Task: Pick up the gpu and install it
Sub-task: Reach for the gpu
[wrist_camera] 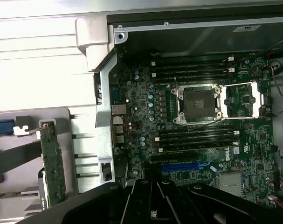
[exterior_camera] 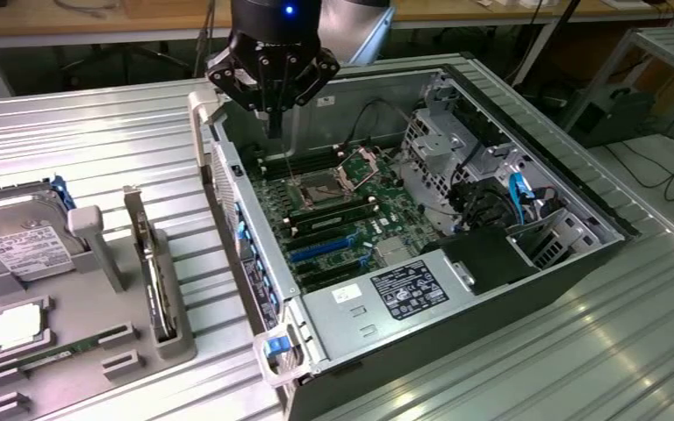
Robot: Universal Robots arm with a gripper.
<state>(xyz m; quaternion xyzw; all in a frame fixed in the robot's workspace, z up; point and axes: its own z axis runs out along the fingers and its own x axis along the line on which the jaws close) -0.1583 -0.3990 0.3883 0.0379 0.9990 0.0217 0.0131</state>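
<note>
The gpu [exterior_camera: 155,281] stands on edge in a slot of the grey holder [exterior_camera: 91,324] at the exterior view's left, silver bracket uppermost; in the wrist view its green board [wrist_camera: 53,163] sits beside the case. My gripper [exterior_camera: 275,123] hangs above the far end of the open computer case [exterior_camera: 571,254], over the motherboard [exterior_camera: 337,219], well apart from the gpu. Its fingers are together with nothing in them. From the wrist, the gripper [wrist_camera: 151,184] is over the board's blue expansion slots [wrist_camera: 183,165].
On the holder also lie a silver hard drive [exterior_camera: 21,246], a processor [exterior_camera: 15,326] and a thin memory stick [exterior_camera: 50,360]. Inside the case are an open CPU socket [wrist_camera: 197,100], drive cages [exterior_camera: 455,149], cables and a power supply [exterior_camera: 413,289]. Ribbed metal table [exterior_camera: 103,140] surrounds everything.
</note>
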